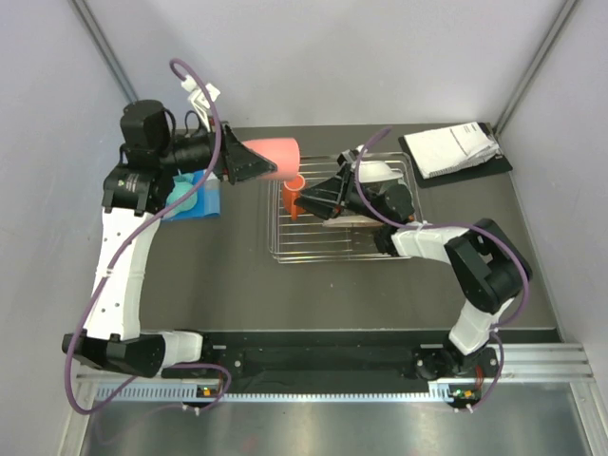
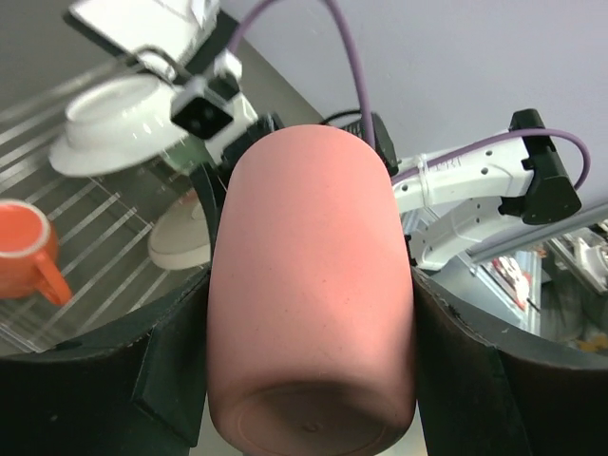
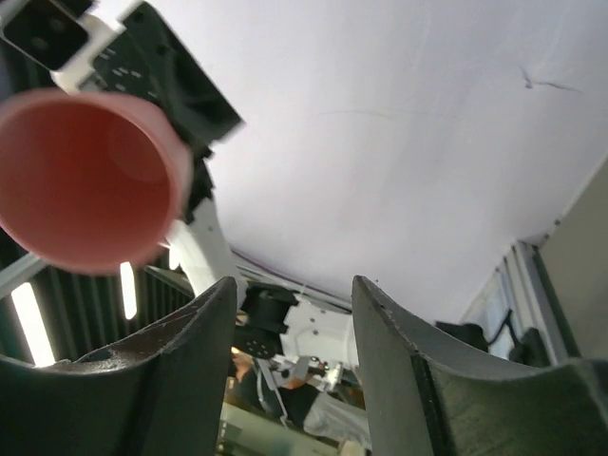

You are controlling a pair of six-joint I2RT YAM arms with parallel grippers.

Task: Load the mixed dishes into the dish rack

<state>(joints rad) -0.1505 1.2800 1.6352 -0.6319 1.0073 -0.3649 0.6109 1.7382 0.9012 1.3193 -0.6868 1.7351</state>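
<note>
My left gripper is shut on the pink cup, which lies on its side in the air over the back left corner of the dish rack. In the left wrist view both fingers press the cup's sides. An orange mug stands in the rack's left part, and a white shallow bowl sits at the back. My right gripper is open and holds nothing, its tips well above the mug. A cream plate lies partly under the right arm. The right wrist view looks up into the cup's mouth.
A blue book with a mint-green bowl on it lies left of the rack, under the left arm. White papers on a black board lie at the back right. Grey walls close the table in on both sides.
</note>
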